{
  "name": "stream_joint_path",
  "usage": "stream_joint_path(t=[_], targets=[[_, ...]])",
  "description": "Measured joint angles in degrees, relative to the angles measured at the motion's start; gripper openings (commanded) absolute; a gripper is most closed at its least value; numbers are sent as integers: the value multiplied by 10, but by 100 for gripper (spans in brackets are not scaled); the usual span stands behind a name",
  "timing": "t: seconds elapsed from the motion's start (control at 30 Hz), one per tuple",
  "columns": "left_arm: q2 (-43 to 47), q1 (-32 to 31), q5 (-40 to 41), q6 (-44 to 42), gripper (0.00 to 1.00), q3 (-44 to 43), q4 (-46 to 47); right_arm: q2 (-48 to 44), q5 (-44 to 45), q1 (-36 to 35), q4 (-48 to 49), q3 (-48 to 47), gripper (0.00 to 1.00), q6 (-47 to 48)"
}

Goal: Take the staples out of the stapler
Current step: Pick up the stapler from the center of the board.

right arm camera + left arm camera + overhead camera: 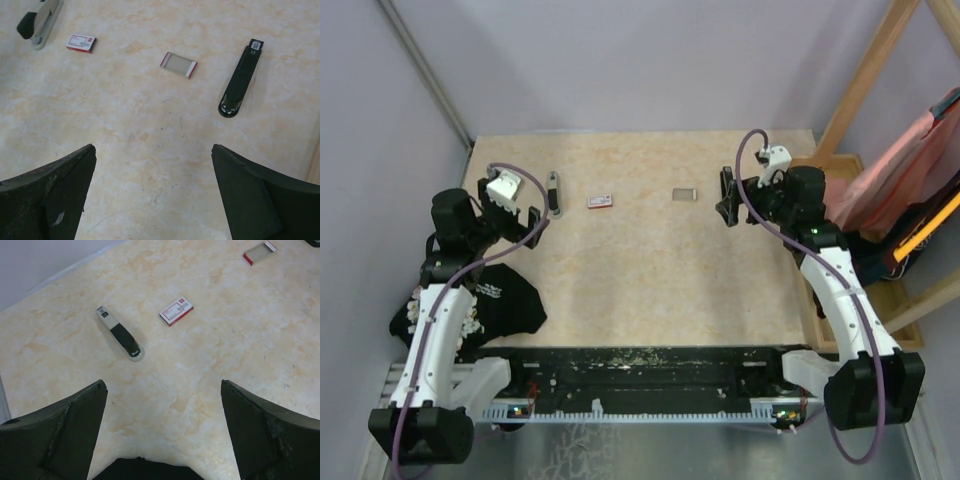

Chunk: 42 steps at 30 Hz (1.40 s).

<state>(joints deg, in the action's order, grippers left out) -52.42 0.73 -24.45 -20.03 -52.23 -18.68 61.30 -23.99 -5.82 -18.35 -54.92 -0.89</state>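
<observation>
A beige marbled table (650,270) carries everything. At the left, the left gripper (163,383) hangs with fingers spread wide, holding nothing. Just ahead lies a grey stapler (120,334), then a red-white box (176,311), then an open tray (178,65); its grey inside is possibly staples, too small to tell. A black stapler (240,80) lies flat near the right gripper (153,146), likewise spread and empty.

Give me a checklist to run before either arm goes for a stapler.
1. Left gripper open and empty: ok.
2. Right gripper open and empty: ok.
3. Grey stapler lying apart from the box: ok.
4. Black stapler unobstructed in the right wrist view: ok.
5. Either stapler opened: not ok, both look shut.
6. Staples inside: cannot tell.
</observation>
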Motion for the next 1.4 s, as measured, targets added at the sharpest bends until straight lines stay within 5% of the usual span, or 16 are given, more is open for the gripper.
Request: stream_joint_path(t=[0.77, 1.4], targets=[[4, 0, -66, -38, 100, 88, -27, 263, 254, -40, 77, -74, 84, -8], [4, 1, -62, -38, 100, 100, -18, 452, 341, -64, 98, -193, 66, -6]])
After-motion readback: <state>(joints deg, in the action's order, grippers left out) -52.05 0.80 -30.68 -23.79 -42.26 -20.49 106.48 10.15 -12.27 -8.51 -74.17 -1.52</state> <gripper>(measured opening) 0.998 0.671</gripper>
